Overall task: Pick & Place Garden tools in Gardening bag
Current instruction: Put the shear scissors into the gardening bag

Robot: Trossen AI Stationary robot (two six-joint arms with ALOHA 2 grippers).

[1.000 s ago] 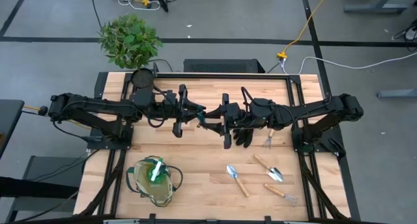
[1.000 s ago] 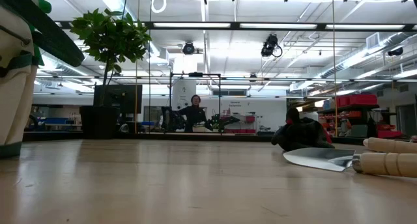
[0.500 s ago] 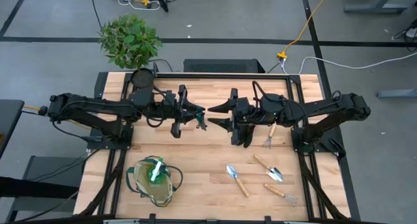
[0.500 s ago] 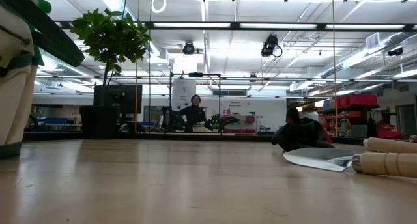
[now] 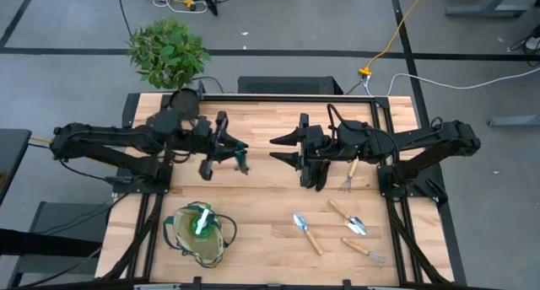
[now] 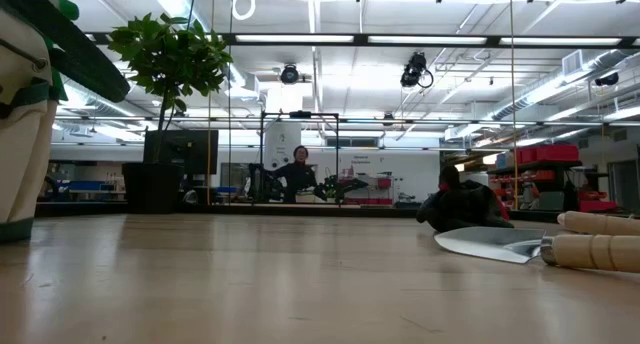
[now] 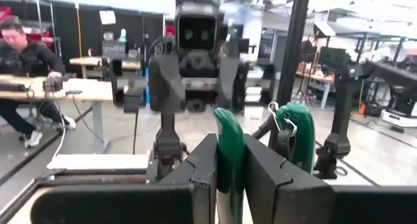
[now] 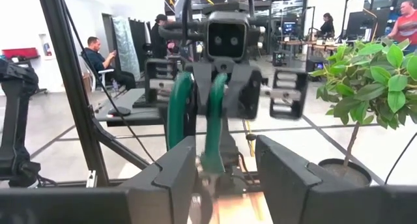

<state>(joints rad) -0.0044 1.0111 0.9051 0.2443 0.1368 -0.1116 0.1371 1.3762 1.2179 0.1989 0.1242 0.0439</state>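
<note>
Handover: the shears (image 5: pixel 239 158) with green handles have passed from the right arm to the left; a second ago both pincers met over the middle of the bench (image 5: pixel 270 197), and now they stand well apart.
Left pincer (image 5: pixel 229 155): clamped on one green handle, as its wrist view shows, and drawn back toward the left side of the bench, carrying the shears in the air.
Right pincer (image 5: pixel 287 149): fingers partly open with nothing between them, hanging where the handover took place, above the black glove (image 5: pixel 314 174).
Bag (image 5: pixel 200 231): on the bench near its front edge, left of centre, mouth up, with a green bottle (image 5: pixel 201 220) already inside.
Meaning: the shears are now on the bag's side, so I judge the next step is lowering them into it.
Still out: two trowels (image 5: pixel 307 233) and a hand fork (image 5: pixel 364 251) front right; another fork (image 5: pixel 348 177) seems to lie by the glove, though half hidden.
</note>
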